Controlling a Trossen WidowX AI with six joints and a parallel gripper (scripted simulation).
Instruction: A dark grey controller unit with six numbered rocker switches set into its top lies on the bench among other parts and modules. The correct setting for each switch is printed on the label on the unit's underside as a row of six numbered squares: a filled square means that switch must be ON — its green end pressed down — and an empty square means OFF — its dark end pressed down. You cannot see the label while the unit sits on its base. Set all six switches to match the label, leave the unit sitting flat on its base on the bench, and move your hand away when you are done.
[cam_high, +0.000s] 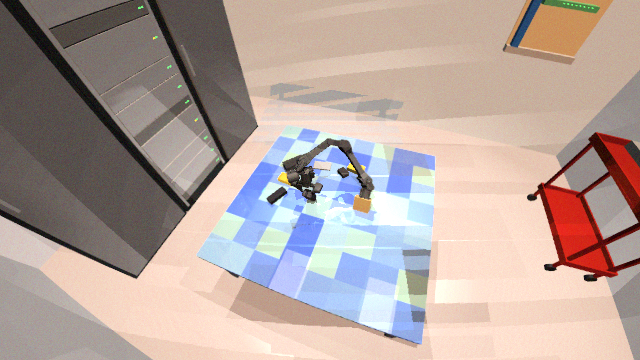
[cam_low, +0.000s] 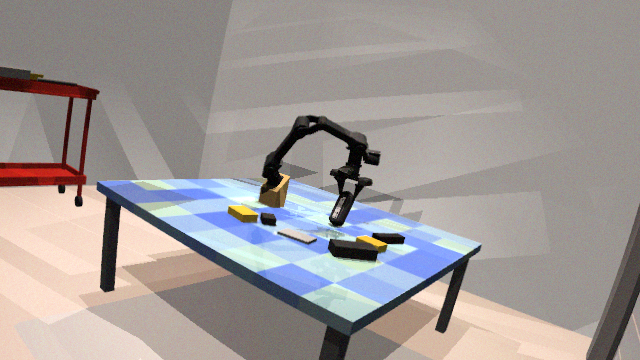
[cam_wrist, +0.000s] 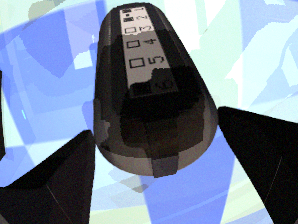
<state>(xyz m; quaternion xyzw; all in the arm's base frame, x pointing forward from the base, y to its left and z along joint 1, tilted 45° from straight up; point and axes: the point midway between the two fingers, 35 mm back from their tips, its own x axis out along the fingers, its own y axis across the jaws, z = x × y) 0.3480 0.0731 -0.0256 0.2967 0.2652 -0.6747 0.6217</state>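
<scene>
The claw (cam_low: 343, 199) grips the controller unit (cam_low: 340, 210) upended above the tabletop (cam_low: 210, 235) (label (cam_wrist: 139, 43) facing the wrist camera), so the label-reading step looks underway; next, set it flat.

The desk (cam_low: 200, 235) had a glossy, smooth top of blue, pale green and white patches that threw back bright glare, on matt dark legs. The controller unit (cam_wrist: 153, 116) looked like dark grey plastic with a slight sheen, its pale label (cam_wrist: 143, 46) matt like paper. The claw (cam_wrist: 153, 183) looked matt black. The arm's base block (cam_low: 275, 192) looked like tan wood. The cart (cam_low: 50, 90) showed glossy red painted metal.
</scene>
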